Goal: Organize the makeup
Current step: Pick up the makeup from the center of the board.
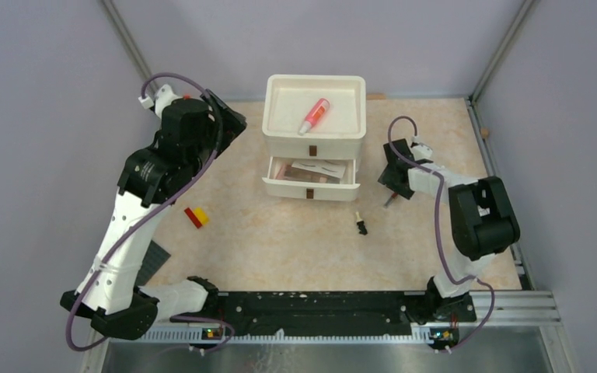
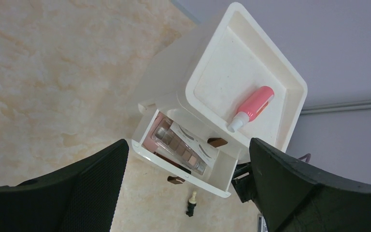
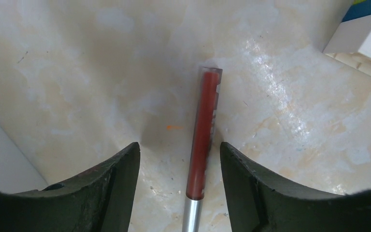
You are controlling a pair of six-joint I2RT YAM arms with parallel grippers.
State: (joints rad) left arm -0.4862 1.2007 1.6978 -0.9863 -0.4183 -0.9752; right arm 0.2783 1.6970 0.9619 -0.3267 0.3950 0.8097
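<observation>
Dark plate [image 1: 154,263]: near left of the table [image 1: 280,249], partly hidden under the left arm.
Toy blocks [image 1: 197,217]: one red, one yellow, touching each other, left of centre.
Small dark stick [image 1: 361,226]: pale-tipped, lying alone in front of the right corner of the drawer unit [image 1: 315,144].
Right pincer [image 3: 179,150]: lowered to the table just right of the drawer unit, jaws partly apart, gripping nothing.
Red tube [image 3: 204,130]: silver-ended, flat on the table between those jaws and nearer one finger; contact cannot be told.
Lower drawer [image 1: 311,189]: pulled open, holding the eyebrow card [image 1: 320,166] and a palette [image 1: 303,177] side by side.
Drawer unit: white, standing at the far middle of the table; upper drawer closed.
Left pincer [image 2: 188,142]: raised to the left of the drawer unit, jaws spread wide, empty.
Top tray [image 1: 276,101]: shallow, forming the roof of the unit.
Pink bottle [image 1: 314,116]: white-capped, lying slantwise in the top tray.
</observation>
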